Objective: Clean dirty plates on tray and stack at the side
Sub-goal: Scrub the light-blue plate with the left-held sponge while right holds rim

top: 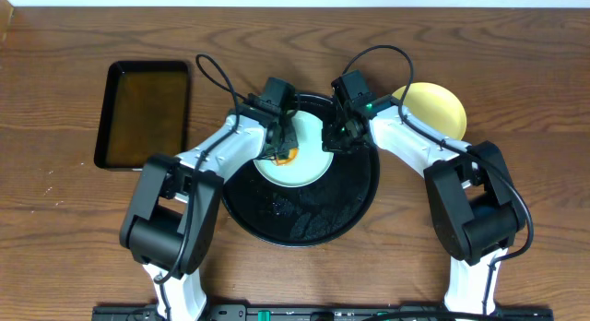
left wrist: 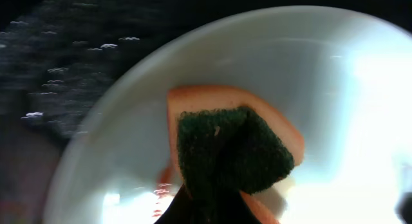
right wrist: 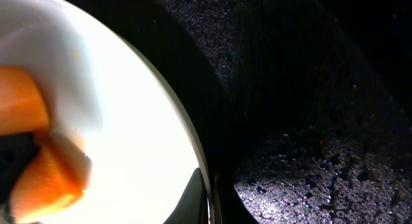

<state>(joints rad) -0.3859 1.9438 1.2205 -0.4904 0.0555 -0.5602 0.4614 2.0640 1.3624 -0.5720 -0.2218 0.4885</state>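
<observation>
Green-faced orange sponge (left wrist: 232, 153), pinched in my left tool (top: 279, 146), presses the pale mint round plate (top: 306, 166) centre-frame on the glossy round black tray (top: 304, 221); right tool (top: 339, 136) pinches its rim. I'd scrub in small circles.

Robot lab tabletop.
Left arm (top: 175, 210) and right arm (top: 475, 206), trailing looped cables, stand on a base rail (top: 304, 314) at a wood table (top: 55, 247).

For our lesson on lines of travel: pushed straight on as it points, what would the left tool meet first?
Probably the plate: the left tool presses its sponge onto it, seemingly already in contact.
</observation>
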